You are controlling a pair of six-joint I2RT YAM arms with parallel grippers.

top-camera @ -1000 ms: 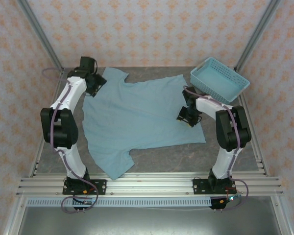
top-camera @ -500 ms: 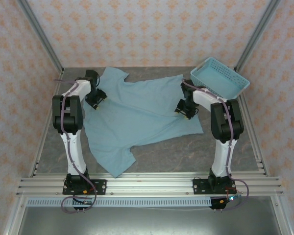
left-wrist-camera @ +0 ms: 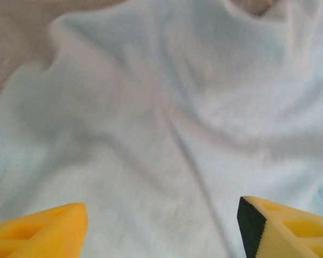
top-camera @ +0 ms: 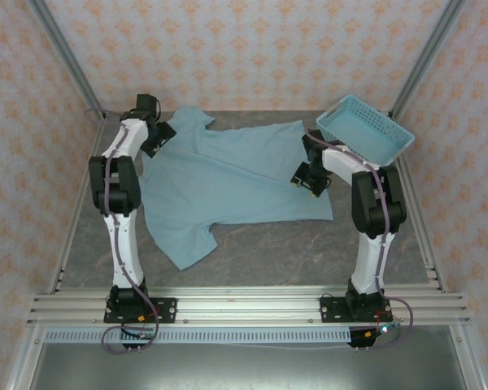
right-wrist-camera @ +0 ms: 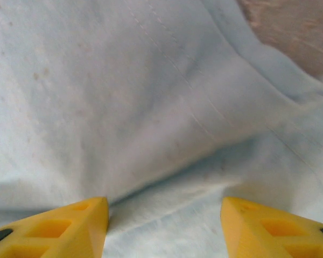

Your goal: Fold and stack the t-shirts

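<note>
Found fingers [left-wrist-camera: 48,231] of left gripper [left-wrist-camera: 161,215] spread wide over wrinkled t-shirt [left-wrist-camera: 167,107]; same at right gripper [right-wrist-camera: 164,207], straddling a raised fold [right-wrist-camera: 167,177]. Noted from overhead basket [top-camera: 362,130] at far right corner.

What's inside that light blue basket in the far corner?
Inside the basket just its own bare bottom shows; the t-shirt lies outside it. Its near wall may hide a thin strip of floor.

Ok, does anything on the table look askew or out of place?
The t-shirt lies crooked and wrinkled, with a fold bunched up by the right fingers. The basket sits skewed in the far right corner.
</note>
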